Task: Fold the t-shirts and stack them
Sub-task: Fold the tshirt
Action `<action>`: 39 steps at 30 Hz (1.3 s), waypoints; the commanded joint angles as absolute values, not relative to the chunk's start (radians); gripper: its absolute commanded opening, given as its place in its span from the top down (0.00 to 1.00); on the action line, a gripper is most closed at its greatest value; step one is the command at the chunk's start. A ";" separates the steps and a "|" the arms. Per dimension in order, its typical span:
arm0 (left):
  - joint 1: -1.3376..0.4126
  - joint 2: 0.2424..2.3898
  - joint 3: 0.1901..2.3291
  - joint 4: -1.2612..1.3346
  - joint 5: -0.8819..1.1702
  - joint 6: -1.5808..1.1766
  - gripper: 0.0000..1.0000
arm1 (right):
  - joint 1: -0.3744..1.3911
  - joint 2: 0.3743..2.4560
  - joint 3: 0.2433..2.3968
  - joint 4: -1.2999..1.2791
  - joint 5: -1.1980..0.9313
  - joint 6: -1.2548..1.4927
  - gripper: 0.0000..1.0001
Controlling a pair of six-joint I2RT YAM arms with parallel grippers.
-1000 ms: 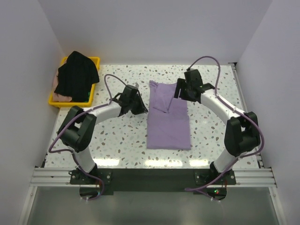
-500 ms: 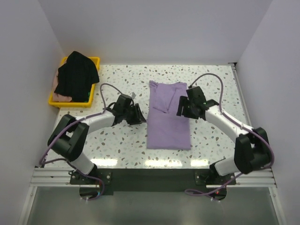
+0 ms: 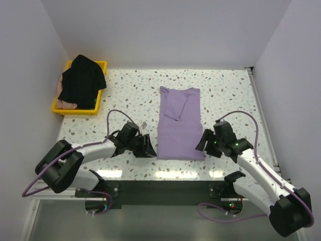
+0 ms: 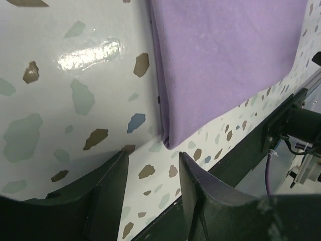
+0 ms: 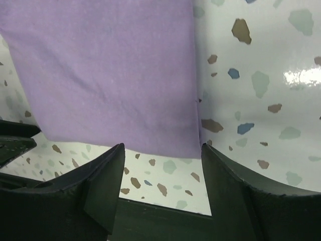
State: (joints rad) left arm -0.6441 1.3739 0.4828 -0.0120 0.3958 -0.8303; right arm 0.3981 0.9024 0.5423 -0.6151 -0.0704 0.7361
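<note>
Lined up on the lavender t-shirt (image 3: 180, 125)
My left gripper (image 4: 153, 160) and right gripper (image 5: 163, 150) both gape wide, holding nothing, each just off one near corner.

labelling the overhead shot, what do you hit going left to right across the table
yellow tray with the black t-shirt piled in it → left gripper → lavender t-shirt → right gripper
</note>
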 commanded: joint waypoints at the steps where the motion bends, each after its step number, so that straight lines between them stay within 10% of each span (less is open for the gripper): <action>1: -0.650 1.339 0.454 0.078 0.445 -0.867 0.50 | 0.397 0.845 0.503 -0.673 -0.086 0.833 0.35; 39: -0.739 1.482 0.426 0.169 0.319 -0.991 0.59 | 0.365 0.733 0.261 -0.528 -0.086 1.029 0.55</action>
